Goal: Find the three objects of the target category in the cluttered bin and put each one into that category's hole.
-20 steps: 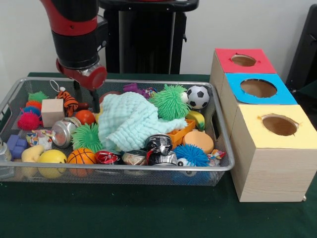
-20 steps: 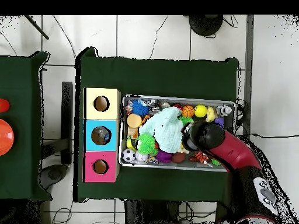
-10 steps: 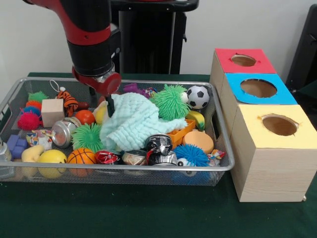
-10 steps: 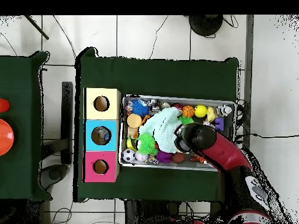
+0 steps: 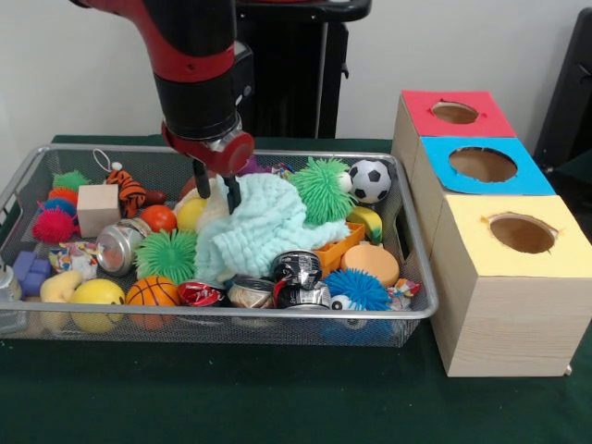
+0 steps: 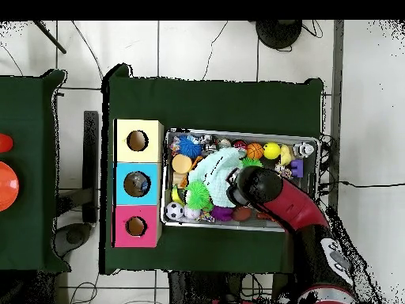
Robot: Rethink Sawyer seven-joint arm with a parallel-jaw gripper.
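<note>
Bin (image 5: 37, 157) search under way.
Parted pincer (image 5: 215, 190) noses the mint cloth (image 5: 264, 231), gripping nothing; next, shift it aside.

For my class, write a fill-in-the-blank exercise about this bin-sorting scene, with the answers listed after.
1. The gripper has its fingers at the edge of a crumpled mint-green ____.
2. The soccer ball lies in the wire bin at the end closest to the ____-topped box.
3. The number of boxes beside the bin, each with a hole in its top, is ____.
4. The box nearest the front camera has a ____ top.

Missing words: cloth; red; three; yellow
</note>
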